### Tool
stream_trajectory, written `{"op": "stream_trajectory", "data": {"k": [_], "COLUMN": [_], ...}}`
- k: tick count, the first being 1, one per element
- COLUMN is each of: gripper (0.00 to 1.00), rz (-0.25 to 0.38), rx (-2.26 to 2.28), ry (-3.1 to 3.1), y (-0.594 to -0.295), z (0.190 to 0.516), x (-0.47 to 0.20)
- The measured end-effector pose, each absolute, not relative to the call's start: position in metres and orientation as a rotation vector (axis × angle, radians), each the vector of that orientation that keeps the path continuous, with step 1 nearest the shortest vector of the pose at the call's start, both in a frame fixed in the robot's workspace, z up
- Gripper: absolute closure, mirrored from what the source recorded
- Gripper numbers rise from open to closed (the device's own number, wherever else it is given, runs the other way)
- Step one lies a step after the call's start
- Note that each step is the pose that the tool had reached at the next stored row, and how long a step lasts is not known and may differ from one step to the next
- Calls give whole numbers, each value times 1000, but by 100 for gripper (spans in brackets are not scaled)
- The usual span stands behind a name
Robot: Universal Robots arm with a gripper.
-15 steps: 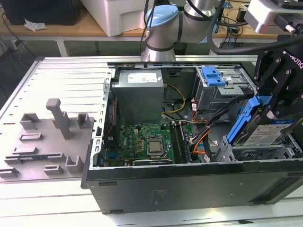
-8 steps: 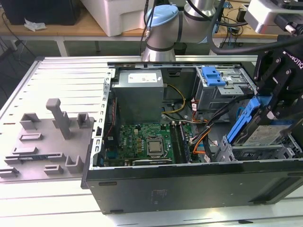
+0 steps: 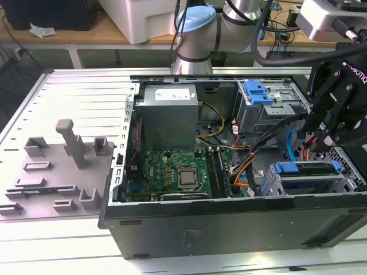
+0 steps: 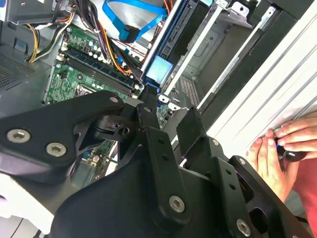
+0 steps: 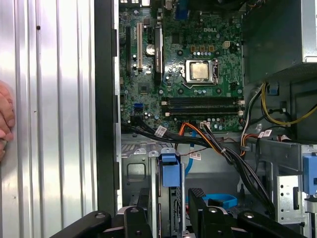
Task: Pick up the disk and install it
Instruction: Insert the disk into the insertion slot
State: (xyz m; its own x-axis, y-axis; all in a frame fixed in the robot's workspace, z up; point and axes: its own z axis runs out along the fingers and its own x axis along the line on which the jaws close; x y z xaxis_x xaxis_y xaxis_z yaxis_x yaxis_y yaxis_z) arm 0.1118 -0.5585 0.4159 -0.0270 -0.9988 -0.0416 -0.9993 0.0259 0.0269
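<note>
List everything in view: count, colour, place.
Case: one, black, open, on the table.
Table: one, silver, slatted.
Motherboard: one, green, inside the case.
Power supply: one, grey, beside the motherboard.
Drive cage: one, silver with a blue tab, inside the case.
Disk: one, blue-framed, in the case under the gripper.
Fixture: one, grey, exterior view's left.
Arm: one, pale blue and silver, behind the case.
Gripper: one, black, over the disk.
Hand: at least one, on the table.

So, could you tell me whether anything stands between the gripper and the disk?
Nothing visible does. In the first wrist view the disk stands edge-on in the drive cage, just beyond the open gripper and in line with it. The cable bundle passes on the motherboard side, not between them.
</note>
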Motion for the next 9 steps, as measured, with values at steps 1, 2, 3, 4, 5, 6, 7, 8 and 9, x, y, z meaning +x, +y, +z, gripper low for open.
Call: {"op": "stream_trajectory", "data": {"k": [1,2,3,4,5,6,7,8,9], "gripper": [56,56,56,56,56,56,56,56,56], "rz": [76,76,76,76,76,76,76,76,76], "rx": [-2184,-2184,-2184,-2184,-2184,-2184,-2184,-2184,-2184], "ry": [2242,2242,2242,2242,2242,2242,2242,2242,2242], "y": [-558,-558,-558,-558,-558,-558,-558,-558,-558], "z": [416,416,416,416,416,416,416,416,416], "x": [112,112,112,112,112,112,112,112,112]}}
